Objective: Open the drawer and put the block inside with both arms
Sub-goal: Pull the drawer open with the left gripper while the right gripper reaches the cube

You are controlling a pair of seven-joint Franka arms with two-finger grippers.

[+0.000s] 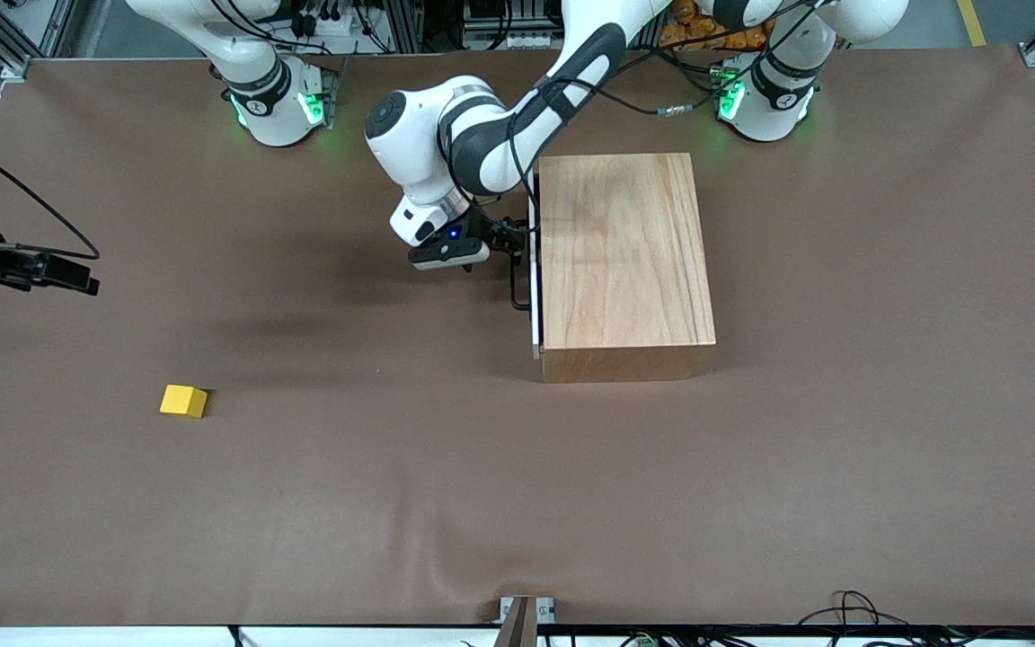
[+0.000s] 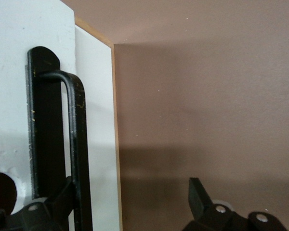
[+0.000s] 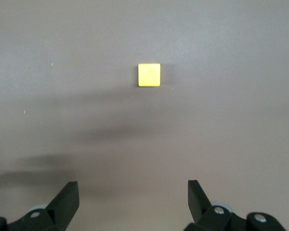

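Front view: I see my left gripper [image 1: 510, 241] at the white front of the drawer [image 1: 534, 270], which sits slightly open in the wooden box [image 1: 625, 261]. Its jaws stand open, one finger [image 2: 53, 207] against the black loop handle [image 2: 77, 144], not clamped. The block [image 1: 184, 401] lies well apart from the box, toward the right arm's end. My right gripper [image 3: 133, 204] hangs over bare table [image 1: 517, 503], jaws wide, empty.

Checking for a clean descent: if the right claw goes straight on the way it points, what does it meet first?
Probably the bare brown table. The right claw, open, points down at it, and the yellow block lies off its line, so it would likely miss the block.
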